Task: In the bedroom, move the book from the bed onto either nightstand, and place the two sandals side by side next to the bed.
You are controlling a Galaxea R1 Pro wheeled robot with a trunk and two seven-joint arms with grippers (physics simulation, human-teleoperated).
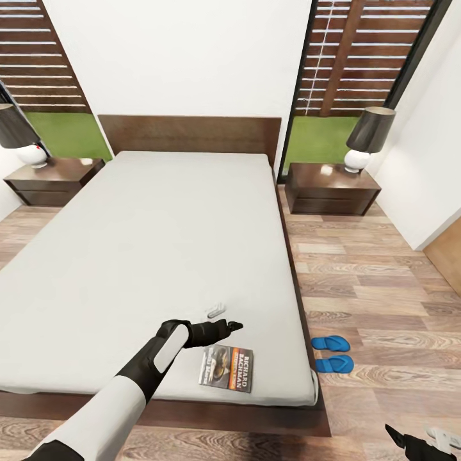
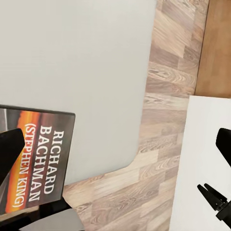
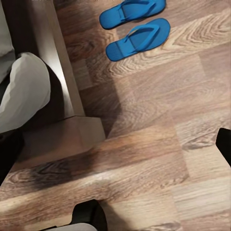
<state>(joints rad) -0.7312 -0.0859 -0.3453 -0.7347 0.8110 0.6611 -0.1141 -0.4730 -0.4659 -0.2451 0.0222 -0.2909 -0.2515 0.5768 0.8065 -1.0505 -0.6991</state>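
The book (image 1: 225, 368) lies flat on the bed (image 1: 147, 256) near its front right corner, its cover lettering "Richard Bachman" legible. My left gripper (image 1: 234, 326) hovers open just beyond the book, above the grey mattress, holding nothing. In the left wrist view the book (image 2: 38, 163) sits beside one finger of that gripper (image 2: 115, 144). The two blue sandals (image 1: 331, 343) (image 1: 334, 363) lie side by side on the floor next to the bed's right side, and show again in the right wrist view (image 3: 132, 9) (image 3: 139, 38). My right gripper (image 1: 400, 442) hangs low and open over the floor (image 3: 115, 149).
Two dark nightstands (image 1: 54, 179) (image 1: 330, 189) flank the headboard, each carrying a lamp (image 1: 368, 137). A white wall (image 1: 422, 166) and a wood panel (image 1: 448, 256) border the floor on the right. The bed's dark frame corner (image 3: 53, 62) is close to my right gripper.
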